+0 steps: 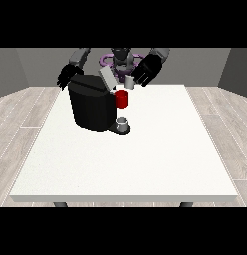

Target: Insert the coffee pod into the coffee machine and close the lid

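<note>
The hand at the view's left (65,77) hangs behind the coffee machine (93,105), its fingers too dark to read. The machine's lid (106,77) stands raised, not yet closed. Just right of it, the hand at the view's right (147,69) curls round the pale coffee pod (129,83), not yet inserted, above the bench (145,159).

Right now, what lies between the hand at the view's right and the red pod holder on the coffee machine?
In the front view, a small white coffee pod sits between that hand and the red holder. The fingers curl round it just above the holder.
</note>
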Tool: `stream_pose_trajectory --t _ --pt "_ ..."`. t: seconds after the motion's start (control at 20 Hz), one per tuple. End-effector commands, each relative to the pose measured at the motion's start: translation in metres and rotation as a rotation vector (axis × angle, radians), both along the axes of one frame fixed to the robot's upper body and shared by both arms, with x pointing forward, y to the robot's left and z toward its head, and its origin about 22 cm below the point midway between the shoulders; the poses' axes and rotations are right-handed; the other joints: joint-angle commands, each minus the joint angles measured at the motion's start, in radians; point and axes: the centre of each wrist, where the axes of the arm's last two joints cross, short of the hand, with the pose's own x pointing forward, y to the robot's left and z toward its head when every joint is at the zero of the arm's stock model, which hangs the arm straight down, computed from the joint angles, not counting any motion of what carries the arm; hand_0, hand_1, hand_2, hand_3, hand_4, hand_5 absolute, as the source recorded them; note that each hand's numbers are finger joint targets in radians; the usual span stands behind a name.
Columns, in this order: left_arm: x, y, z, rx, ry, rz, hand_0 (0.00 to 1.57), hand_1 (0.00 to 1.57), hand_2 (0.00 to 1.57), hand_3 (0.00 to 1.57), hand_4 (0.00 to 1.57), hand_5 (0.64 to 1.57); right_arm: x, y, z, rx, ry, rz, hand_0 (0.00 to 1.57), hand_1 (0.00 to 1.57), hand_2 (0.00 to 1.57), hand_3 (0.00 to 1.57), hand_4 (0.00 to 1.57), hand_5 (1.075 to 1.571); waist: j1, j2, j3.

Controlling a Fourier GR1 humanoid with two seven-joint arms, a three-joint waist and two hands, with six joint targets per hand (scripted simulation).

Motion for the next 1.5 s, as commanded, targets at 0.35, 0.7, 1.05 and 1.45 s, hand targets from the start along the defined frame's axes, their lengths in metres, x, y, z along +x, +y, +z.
stream_pose_trajectory --t 0.35,0.7,1.05,1.45 --pt "0.003 0.004 0.003 0.018 0.005 0.027 1.31 1.31 1.33 1.23 0.49 1.571 0.002 0.006 0.021 0.018 -0.004 0.001 0.00 0.00 0.00 0.00 0.51 1.571 -0.041 0.031 -0.0002" --pt "0.006 -0.025 -0.017 0.018 0.035 -0.014 1.23 1.23 1.28 1.21 0.51 1.571 0.002 0.003 0.012 0.040 0.021 -0.037 0.00 0.00 0.00 0.00 0.52 1.571 -0.005 -0.001 -0.0001" --pt "0.006 -0.021 0.015 0.048 -0.056 -0.025 1.19 1.19 1.26 1.20 0.49 1.571 0.001 -0.005 0.002 0.011 -0.072 -0.019 0.00 0.00 0.00 0.00 0.48 1.571 -0.010 0.085 0.0004" --pt "0.009 -0.040 0.015 0.064 0.005 -0.034 1.18 1.18 1.25 1.19 0.49 1.571 0.007 -0.011 0.002 0.043 -0.019 -0.062 0.00 0.00 0.00 0.00 0.43 1.571 0.015 0.049 0.0005"
